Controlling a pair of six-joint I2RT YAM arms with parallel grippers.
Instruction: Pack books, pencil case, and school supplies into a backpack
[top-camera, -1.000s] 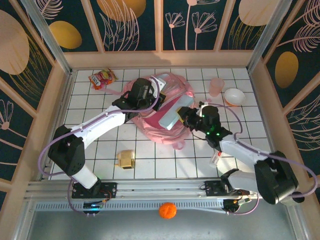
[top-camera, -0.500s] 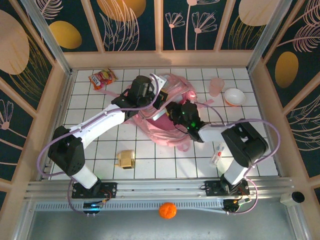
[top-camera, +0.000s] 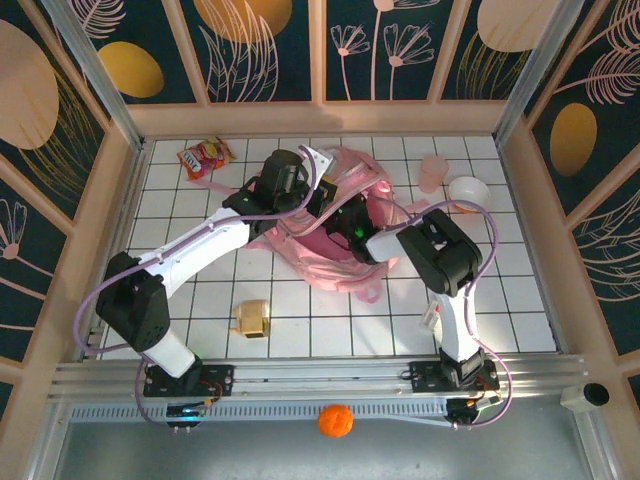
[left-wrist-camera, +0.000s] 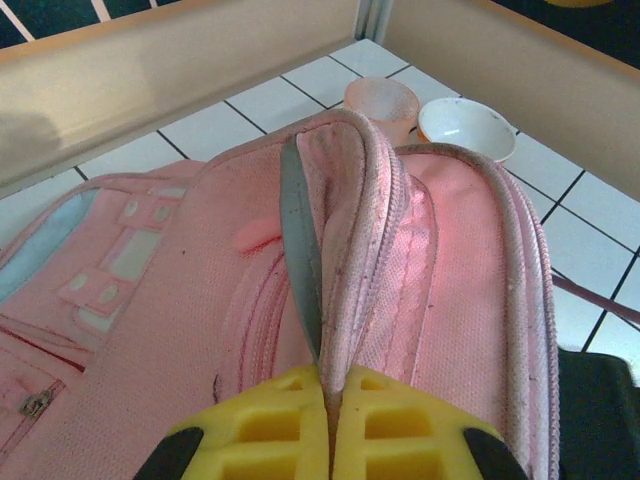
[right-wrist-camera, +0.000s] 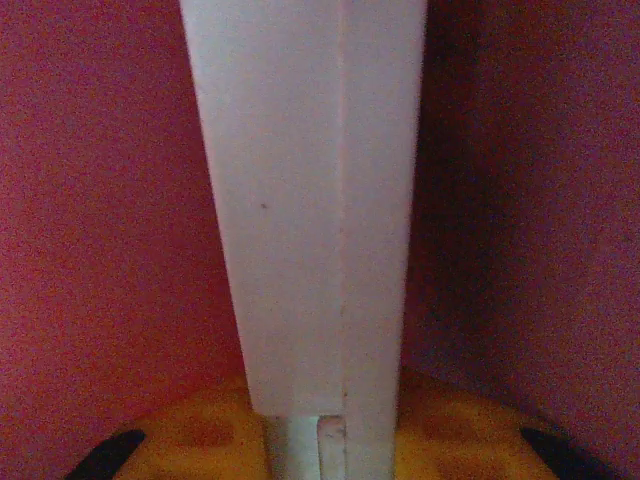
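The pink backpack (top-camera: 322, 262) lies in the middle of the tiled floor with its mouth held up. My left gripper (left-wrist-camera: 330, 375) is shut on the zipped rim of the backpack (left-wrist-camera: 150, 320) at that mouth. A thin grey-blue edge (left-wrist-camera: 298, 240) runs down the slot beside the pinched rim. My right gripper (right-wrist-camera: 320, 425) is deep inside the pink lining, shut on the pale pencil case (right-wrist-camera: 310, 200), which stands straight out from its jaws. The tan-yellow box (top-camera: 252, 318) and the white oblong item with red marks (top-camera: 432, 316) lie on the tiles near me. The books are hidden.
A red-orange snack bag (top-camera: 205, 157) lies at the back left. A pink cup (top-camera: 432, 172) and a white bowl (top-camera: 468, 192) stand at the back right, close to the backpack's top. Wooden walls ring the floor. An orange ball (top-camera: 335, 421) sits outside the front rail.
My right arm has folded in to the left and carried the pencil case from above the backpack down into its mouth. The left gripper has kept its hold on the rim.
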